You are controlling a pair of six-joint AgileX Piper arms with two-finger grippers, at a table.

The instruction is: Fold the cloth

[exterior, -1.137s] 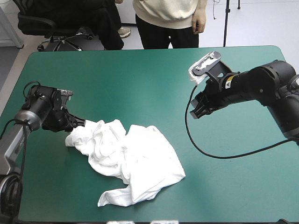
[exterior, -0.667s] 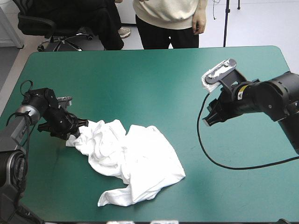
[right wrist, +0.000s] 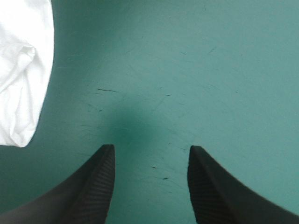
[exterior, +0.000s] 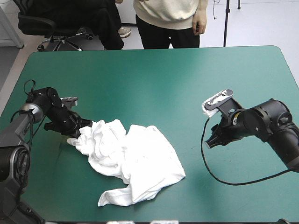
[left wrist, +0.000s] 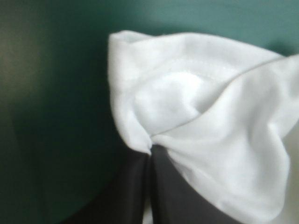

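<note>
Table (exterior: 154, 70), teal-green, fills the high view. T-shirt (exterior: 131, 161) lies lower centre-left of that frame as a crumpled heap, not spread. Judged: the task is at its start, and the heap needs flattening before any fold.

Left gripper (exterior: 82, 126) is at mid-left of the frame, at the heap's left end. Its black fingers are pressed together on a pinch of cloth. Likely reason: it grips that end to drag or lift it out straight. In the left wrist view the left gripper (left wrist: 149, 156) comes to one point, and the T-shirt (left wrist: 210, 140) bunches out ahead of it.

Right gripper (exterior: 211, 141) is at mid-right, well apart from the shirt, high over bare table. In its own view the right gripper (right wrist: 150, 149) has its fingers apart with nothing between them. It is probably waiting or lining up for another part of the heap. An edge of the T-shirt (right wrist: 21, 70) shows ahead and off to one side.

Shirt look: white and heavily wrinkled, with thick ridges at the left end and a flatter slab toward lower right. A narrow flap (exterior: 114, 198) pokes out at lower centre near the near edge. A stitched seam (left wrist: 196, 70) shows just past the pinch.
</note>
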